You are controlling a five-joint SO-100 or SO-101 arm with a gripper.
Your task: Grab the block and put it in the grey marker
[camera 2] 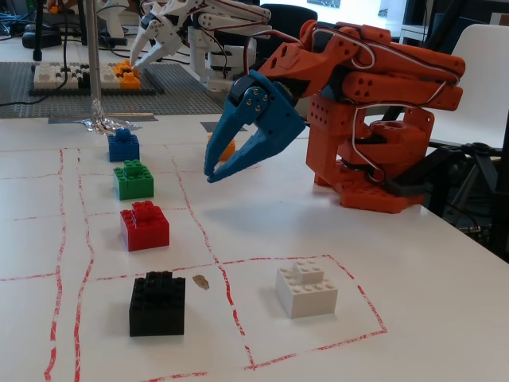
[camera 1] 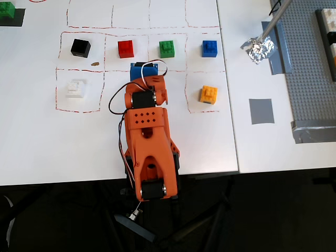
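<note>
Red plastic, square and studded, the small toy block sits untouched on the white desk in its own red-lined cell, between the black brick and the green brick. Seen from overhead, it lies up and a little left of the blue fingers, which hang above the desk, parted slightly and holding nothing. From the fixed view the block is near the tips, forward and lower. Well apart from the block, past the yellow brick, lies the flat grey marker, still bare.
</note>
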